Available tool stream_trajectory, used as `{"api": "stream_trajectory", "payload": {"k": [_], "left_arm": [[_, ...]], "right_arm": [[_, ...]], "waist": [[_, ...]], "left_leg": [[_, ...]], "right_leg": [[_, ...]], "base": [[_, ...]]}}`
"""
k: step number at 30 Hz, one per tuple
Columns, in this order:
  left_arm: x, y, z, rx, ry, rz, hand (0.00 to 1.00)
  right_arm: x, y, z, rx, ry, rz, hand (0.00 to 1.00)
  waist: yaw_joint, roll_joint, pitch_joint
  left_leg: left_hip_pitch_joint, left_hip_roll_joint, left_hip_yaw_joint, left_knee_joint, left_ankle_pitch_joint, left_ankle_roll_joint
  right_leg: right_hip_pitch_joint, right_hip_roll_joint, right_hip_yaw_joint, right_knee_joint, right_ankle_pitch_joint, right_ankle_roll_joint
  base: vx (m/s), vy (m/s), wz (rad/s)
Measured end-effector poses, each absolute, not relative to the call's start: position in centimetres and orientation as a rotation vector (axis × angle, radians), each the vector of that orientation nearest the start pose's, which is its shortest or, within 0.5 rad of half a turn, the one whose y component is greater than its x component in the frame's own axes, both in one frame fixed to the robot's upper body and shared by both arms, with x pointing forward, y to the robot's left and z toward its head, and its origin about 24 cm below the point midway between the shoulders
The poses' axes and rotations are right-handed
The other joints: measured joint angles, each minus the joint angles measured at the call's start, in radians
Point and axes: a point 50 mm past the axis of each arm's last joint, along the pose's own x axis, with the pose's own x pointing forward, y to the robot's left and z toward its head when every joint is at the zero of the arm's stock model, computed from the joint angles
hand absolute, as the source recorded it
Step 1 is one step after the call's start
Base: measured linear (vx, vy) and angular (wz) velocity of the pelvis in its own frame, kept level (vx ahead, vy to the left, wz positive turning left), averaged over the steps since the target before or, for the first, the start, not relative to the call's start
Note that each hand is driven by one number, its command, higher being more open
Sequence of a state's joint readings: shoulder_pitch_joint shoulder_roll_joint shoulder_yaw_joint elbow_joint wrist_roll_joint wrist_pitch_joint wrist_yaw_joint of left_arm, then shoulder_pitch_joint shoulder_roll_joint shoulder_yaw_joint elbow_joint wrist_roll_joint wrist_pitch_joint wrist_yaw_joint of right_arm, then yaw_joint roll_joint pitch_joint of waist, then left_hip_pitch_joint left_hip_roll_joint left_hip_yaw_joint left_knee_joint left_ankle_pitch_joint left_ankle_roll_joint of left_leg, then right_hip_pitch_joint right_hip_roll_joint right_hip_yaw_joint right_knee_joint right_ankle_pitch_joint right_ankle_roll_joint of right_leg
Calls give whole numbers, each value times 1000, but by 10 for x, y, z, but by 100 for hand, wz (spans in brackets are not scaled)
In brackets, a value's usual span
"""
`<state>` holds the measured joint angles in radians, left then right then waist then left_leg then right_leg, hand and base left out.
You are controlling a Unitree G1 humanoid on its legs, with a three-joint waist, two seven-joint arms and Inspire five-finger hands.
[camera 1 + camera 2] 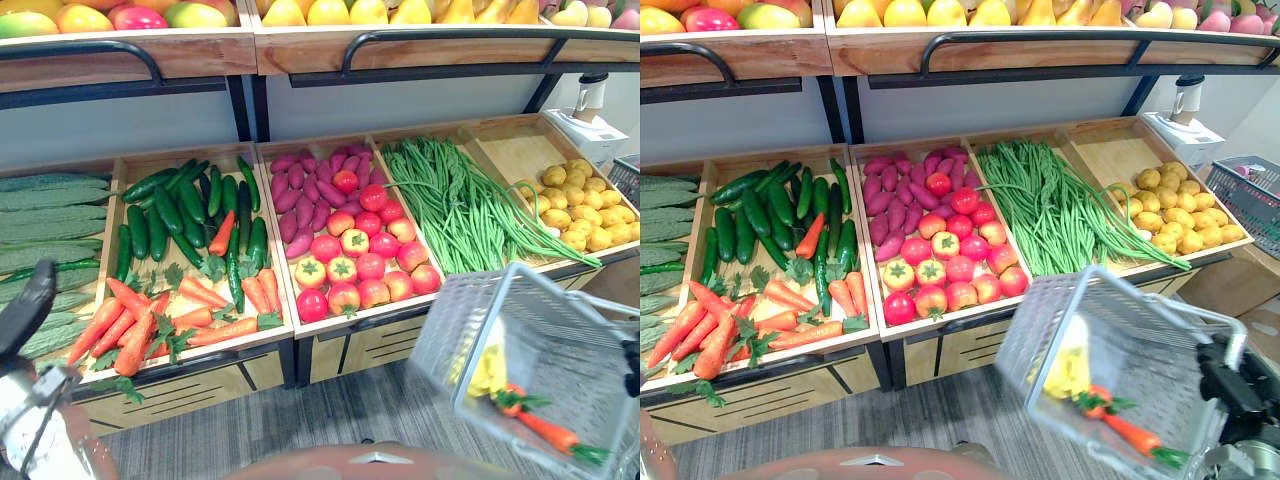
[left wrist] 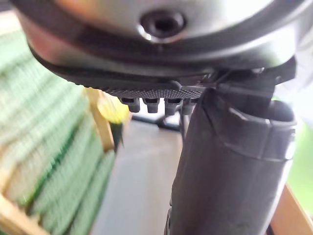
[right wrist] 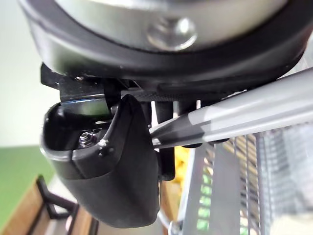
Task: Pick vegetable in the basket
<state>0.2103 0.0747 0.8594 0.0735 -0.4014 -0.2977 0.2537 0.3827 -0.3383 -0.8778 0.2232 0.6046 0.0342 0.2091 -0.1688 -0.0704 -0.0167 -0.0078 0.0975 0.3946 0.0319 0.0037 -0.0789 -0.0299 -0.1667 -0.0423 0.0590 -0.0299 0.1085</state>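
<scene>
two carrots: orange, tapered, leafy-topped, lying inside the grey wire-mesh basket (image 1: 450, 335) beside a soft yellow item (image 1: 489, 372) | right hand (image 1: 1238, 388): curling round the basket's smooth grey handle (image 3: 244, 115), tilted basket hanging before wooden crates (image 1: 270, 200) of carrots, tomatoes and long green beans (image 1: 450, 200) | left hand (image 1: 25, 305): showing lower left, open or closed cannot be told

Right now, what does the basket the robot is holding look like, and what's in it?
The basket is pale grey plastic with open mesh walls you can see through. It hangs tilted at the robot's lower right, in front of the vegetable stand and above the grey floor. The right hand is curled round its grey handle. Inside lie two carrots with green leafy tops and something yellow that I can't identify.
</scene>
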Motion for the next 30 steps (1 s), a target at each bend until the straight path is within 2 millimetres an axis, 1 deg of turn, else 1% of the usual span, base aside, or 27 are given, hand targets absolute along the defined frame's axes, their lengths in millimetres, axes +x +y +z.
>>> {"api": "stream_trajectory", "payload": {"k": [1,2,4,5,6,8,9,11,12,14,18,22,25,26,27,29,30], "left_arm": [[79,370,26,-176,-186,1307,100],[63,371,13,-212,-139,1409,100],[47,371,1,-251,-95,1499,100],[25,369,-18,-272,-5,1610,100],[16,368,-24,-274,29,1644,100],[-13,362,-49,-358,127,1780,100],[-18,360,-54,-392,140,1806,100],[-31,351,-69,-476,194,1865,100],[-33,349,-72,-483,210,1871,100],[-38,343,-80,-498,258,1886,100],[-35,337,-86,-511,289,1864,100],[-25,329,-95,-523,348,1796,100],[-14,316,-105,-543,413,1723,100],[-9,310,-110,-568,432,1705,100],[-7,306,-112,-577,442,1694,100],[2,295,-120,-598,504,1643,100],[3,293,-122,-601,518,1633,100]], "right_arm": [[62,-411,31,200,95,-845,0],[61,-414,33,200,79,-871,0],[61,-414,33,200,79,-882,0],[61,-414,33,201,78,-889,0],[62,-414,33,202,77,-890,0],[66,-414,34,218,58,-900,0],[65,-415,33,227,53,-906,0],[59,-416,25,267,67,-944,0],[58,-416,21,275,77,-956,0],[53,-411,7,320,109,-993,0],[46,-401,-10,374,151,-1029,0],[48,-385,-28,422,211,-1012,0],[51,-370,-47,465,288,-983,0],[51,-364,-54,487,308,-976,0],[52,-361,-57,496,316,-972,0],[50,-353,-68,547,349,-978,0],[50,-350,-71,557,360,-974,0]], "waist": [[0,1,0],[1,1,1],[2,-1,2],[4,-1,3],[5,0,3],[7,4,7],[11,4,7],[27,0,8],[29,-1,9],[31,-5,10],[29,-5,11],[27,-7,15],[31,-18,33],[32,-18,52],[32,-18,60],[35,-10,80],[35,-8,86]], "left_leg": [[0,1,0,1,0,-1],[-1,2,0,3,-2,-2],[-3,4,-1,5,-4,-3],[-12,7,-4,23,-14,-5],[-16,8,-5,32,-19,-5],[-24,15,-7,63,-40,-6],[-22,17,-8,65,-44,-8],[-20,17,-10,67,-48,-11],[-20,17,-11,66,-48,-11],[-19,17,-16,66,-52,-15],[-14,17,-24,69,-60,-17],[-8,17,-23,70,-64,-11],[8,16,-24,71,-73,-15],[16,14,-27,70,-74,-15],[19,13,-29,70,-75,-15],[18,11,-34,69,-77,-15],[18,11,-35,69,-77,-15]], "right_leg": [[0,0,0,-1,0,0],[2,2,0,-5,0,0],[4,3,-1,-8,0,0],[5,3,-4,-11,-1,1],[5,2,-5,-11,-1,1],[12,3,-8,-12,-3,4],[15,4,-8,-11,-7,3],[18,4,-11,-7,-18,6],[18,4,-12,-7,-19,6],[21,4,-19,-5,-23,3],[32,3,-28,-4,-30,8],[40,3,-29,-3,-35,12],[55,1,-31,2,-47,13],[60,-6,-34,12,-53,12],[65,-6,-36,13,-56,12],[65,-7,-42,15,-61,12],[65,-7,-43,18,-64,13]], "base": [[0,0,0],[0,0,0],[9,-5,2],[19,-5,4],[25,0,4],[0,0,0],[0,0,0],[32,-9,3],[42,-9,4],[46,-9,6],[49,-9,6],[59,-4,0],[34,9,2],[38,21,5],[24,16,8],[22,0,7],[41,-5,6]]}}
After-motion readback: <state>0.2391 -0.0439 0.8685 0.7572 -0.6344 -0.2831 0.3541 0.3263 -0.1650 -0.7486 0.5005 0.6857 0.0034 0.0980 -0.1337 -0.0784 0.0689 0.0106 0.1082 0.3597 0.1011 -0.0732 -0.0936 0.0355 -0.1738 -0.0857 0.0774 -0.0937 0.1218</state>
